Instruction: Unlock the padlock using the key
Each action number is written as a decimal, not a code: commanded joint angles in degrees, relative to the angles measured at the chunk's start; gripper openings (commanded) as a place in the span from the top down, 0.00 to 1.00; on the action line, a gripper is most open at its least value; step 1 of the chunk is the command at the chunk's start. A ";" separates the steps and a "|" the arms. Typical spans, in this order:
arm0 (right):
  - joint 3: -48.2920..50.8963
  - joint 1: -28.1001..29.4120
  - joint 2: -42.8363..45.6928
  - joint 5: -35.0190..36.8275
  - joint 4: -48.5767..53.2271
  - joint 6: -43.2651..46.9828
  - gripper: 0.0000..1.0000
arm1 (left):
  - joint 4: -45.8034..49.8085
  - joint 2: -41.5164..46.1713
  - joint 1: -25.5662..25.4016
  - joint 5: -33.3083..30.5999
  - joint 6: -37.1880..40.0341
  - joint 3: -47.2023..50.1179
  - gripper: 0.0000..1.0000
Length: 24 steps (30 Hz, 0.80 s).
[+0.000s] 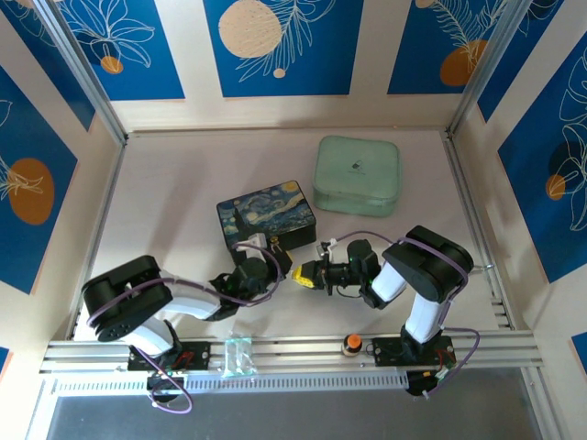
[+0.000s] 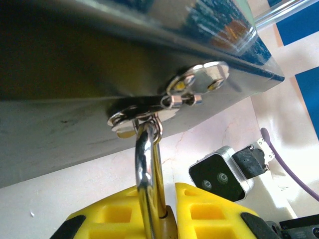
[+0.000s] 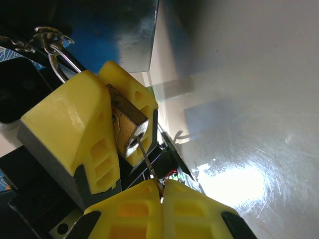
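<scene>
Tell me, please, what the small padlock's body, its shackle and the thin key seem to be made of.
Small gold-brown padlock body: probably brass, going by its dull yellow-brown faces. Curved silver shackle: polished steel or chrome plating, judging by mirror-like reflections. Thin silvery key: bare metal with a glint; alloy unclear.

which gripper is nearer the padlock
Left. The left gripper is clamped on the padlock; the right gripper sits just off its keyhole end, pinching the key, whose tip is at the keyhole.

left arm (image 1: 188, 299): stretched inward, left fingers (image 2: 112, 219) nearly closed | right arm (image 1: 417, 266): folded inward, right fingers (image 3: 124, 214) pressed together
</scene>
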<state>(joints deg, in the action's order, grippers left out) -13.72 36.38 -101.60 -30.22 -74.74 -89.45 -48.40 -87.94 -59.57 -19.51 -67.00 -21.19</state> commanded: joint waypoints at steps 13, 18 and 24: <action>-4.20 0.44 8.96 14.71 9.11 8.75 1.00 | -8.42 -3.50 -4.24 12.80 -5.71 -2.45 1.00; -5.84 0.49 12.48 15.58 15.16 12.83 1.00 | -15.84 -4.76 -4.24 13.52 -10.80 -2.02 1.00; -5.45 -2.10 11.89 13.17 15.31 13.78 1.00 | -14.28 -3.14 -4.22 13.00 -11.92 -1.22 1.00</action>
<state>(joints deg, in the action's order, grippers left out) -15.05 36.58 -90.48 -25.32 -54.37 -77.89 -54.70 -92.86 -59.70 -19.62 -75.92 -21.47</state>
